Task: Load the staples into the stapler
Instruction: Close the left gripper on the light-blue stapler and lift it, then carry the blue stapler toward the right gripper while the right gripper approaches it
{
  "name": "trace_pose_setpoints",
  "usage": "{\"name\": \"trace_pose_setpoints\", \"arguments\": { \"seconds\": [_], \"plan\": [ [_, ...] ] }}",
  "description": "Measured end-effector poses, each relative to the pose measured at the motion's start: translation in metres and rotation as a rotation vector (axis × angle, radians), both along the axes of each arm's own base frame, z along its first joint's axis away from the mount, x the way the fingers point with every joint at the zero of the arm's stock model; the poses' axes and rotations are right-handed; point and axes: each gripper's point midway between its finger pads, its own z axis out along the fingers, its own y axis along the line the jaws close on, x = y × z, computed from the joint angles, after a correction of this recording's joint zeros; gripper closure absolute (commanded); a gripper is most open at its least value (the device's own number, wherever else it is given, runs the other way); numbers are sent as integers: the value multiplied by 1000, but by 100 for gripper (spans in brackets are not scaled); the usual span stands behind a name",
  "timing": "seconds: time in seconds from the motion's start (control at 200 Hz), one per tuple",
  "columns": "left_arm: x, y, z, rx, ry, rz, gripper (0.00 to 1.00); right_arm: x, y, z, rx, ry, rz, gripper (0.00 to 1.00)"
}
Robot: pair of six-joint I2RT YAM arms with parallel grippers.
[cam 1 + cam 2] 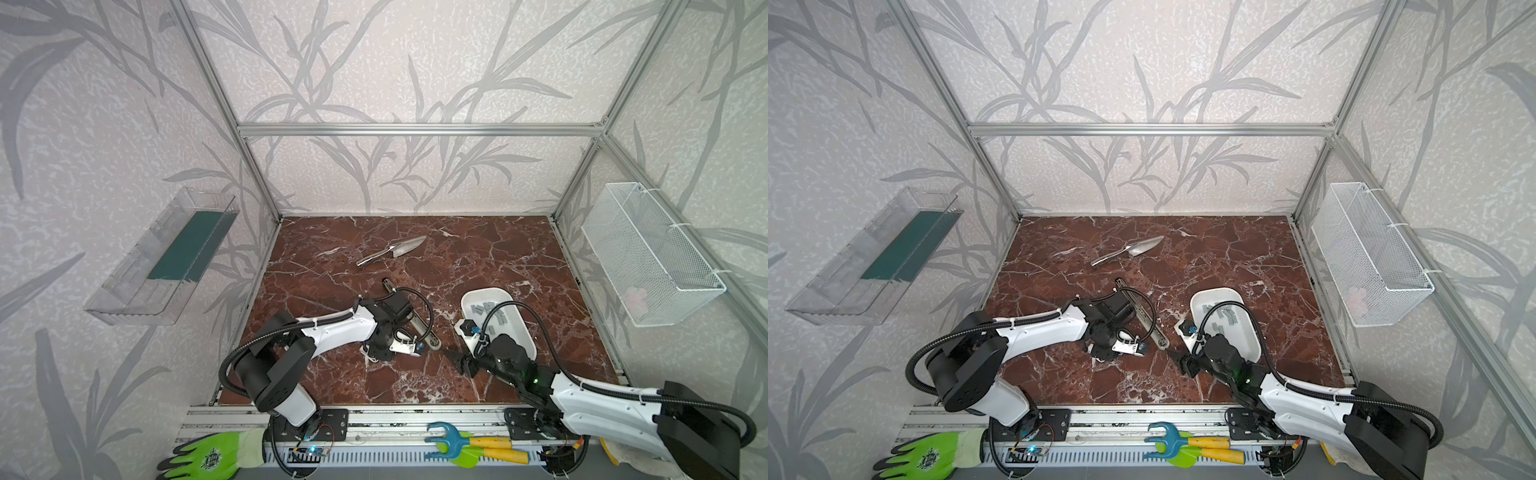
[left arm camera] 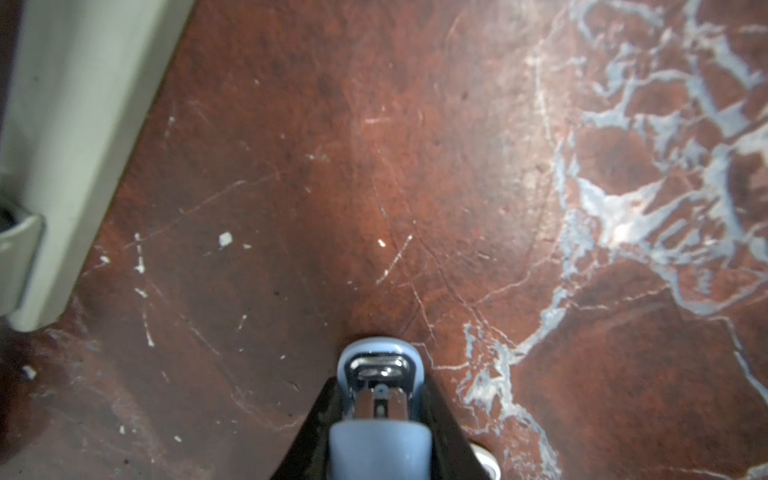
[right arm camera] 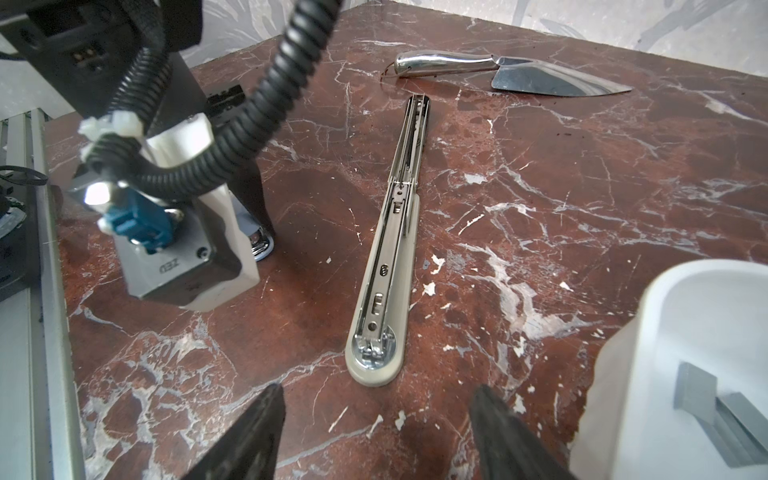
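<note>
The staples [image 1: 478, 308] are lying in the tray [image 1: 521, 322], beside the right gripper [image 3: 378, 395], whose jaws are standing apart near the opened stapler [image 3: 384, 266]. The left gripper [image 2: 380, 415] appears to be closing on a blue item [image 2: 378, 353].

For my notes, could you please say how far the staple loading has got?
Done: the stapler lies opened flat. In hand: left claw closing on a blue item; right claw open, empty, by the stapler's end. Left: the staples lie in the white tray, none picked up.
</note>
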Motion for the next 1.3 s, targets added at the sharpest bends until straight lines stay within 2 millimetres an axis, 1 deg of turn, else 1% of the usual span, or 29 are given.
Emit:
{"name": "trace_pose_setpoints", "arguments": {
  "seconds": [0.075,0.14,0.275,0.33,0.38,0.45,0.565,0.75,0.79,0.86,0.905,0.93,0.99,1.025,1.095,1.18,1.244,1.299],
  "plan": [
    [0,0,0,3,5,-1,70,0,0,0,1,0,0,29],
    [0,-1,0,3,6,0,63,0,0,1,4,-2,0,29],
    [0,-3,5,-16,1,-3,52,-1,1,2,9,0,3,29],
    [0,-4,9,-35,-9,-7,49,-1,1,2,11,0,6,29],
    [0,-5,13,-49,-17,-5,49,-1,1,3,13,1,8,29],
    [-1,-6,17,-64,-27,-6,54,-2,2,3,14,3,12,29],
    [-1,-7,19,-71,-30,-5,58,-2,2,2,15,6,13,29],
    [-3,-3,9,-40,-4,-5,59,-2,2,6,24,0,14,29],
    [-4,-2,6,-32,4,-4,62,-2,2,6,25,-1,14,29],
    [-5,-1,3,-20,12,-2,74,-2,2,7,28,-3,14,29],
    [-5,0,3,-17,15,1,79,-2,2,8,30,-4,14,29],
    [-5,0,3,-17,15,0,81,-2,2,8,30,-4,14,29],
    [-6,0,4,-18,18,1,81,-2,2,8,31,-5,13,29],
    [-5,-1,5,-21,17,0,83,-2,2,8,31,-5,14,29],
    [-5,-2,8,-33,11,-1,84,-3,2,8,31,-4,15,29],
    [-4,-6,19,-71,-10,-6,90,-3,3,7,29,1,19,29],
    [-4,-10,29,-108,-29,-12,96,-3,3,5,27,5,19,29],
    [-4,-13,38,-141,-45,-17,99,-4,3,4,25,10,20,31]
  ]
}}
